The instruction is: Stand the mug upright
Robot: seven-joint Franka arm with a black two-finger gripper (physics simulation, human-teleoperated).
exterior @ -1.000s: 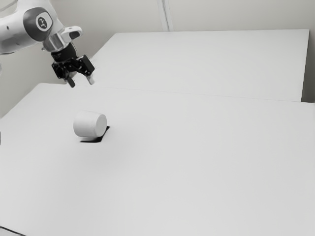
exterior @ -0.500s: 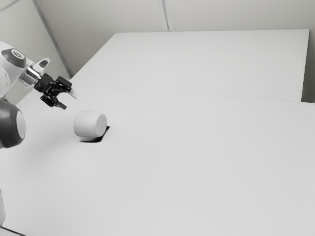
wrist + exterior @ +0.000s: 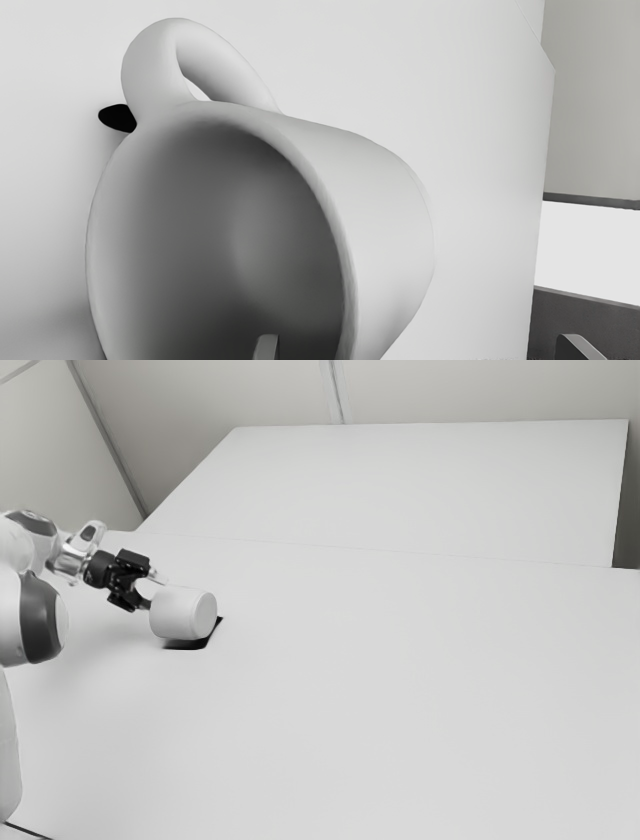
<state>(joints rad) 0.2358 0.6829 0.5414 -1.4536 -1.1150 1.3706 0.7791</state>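
Moved since the earlier frame: the gripper (image 3: 157, 593), lower and farther toward the exterior view's right, right up at the mug (image 3: 180, 613); its arm (image 3: 38, 622) comes in from the exterior view's left.
Unmoved: the mug, in the same spot on the table (image 3: 400, 700).
Mug's place: on the near table, in the exterior view's left part, well apart from the far white panel (image 3: 430, 490).
Mug's pose: on its side, not upright; the base (image 3: 206, 615) faces the exterior view's right, and the mouth (image 3: 215, 225) faces the gripper on the left.
Hand: released, with its two fingers spread wide; the mug's wall runs between them, not pinched.
Exterior view: the flat base and the outer side of the mug, with a black patch (image 3: 188, 645) along its near side and reaching round to the right; the gripper is level with the mouth end, tilted down a little toward it.
Wrist view: the shaded hollow and the thick rim (image 3: 348, 300), plus the handle (image 3: 150, 65), a full loop standing out from the side of the mug; some black lies just beside the handle near the rim.
Fingers in the wrist view: one tip (image 3: 267, 347) appears against the hollow, the other (image 3: 575, 347) outside, apart from the outer wall.
Depth: whether the first tip is inside the mouth or just before it, I cannot tell.
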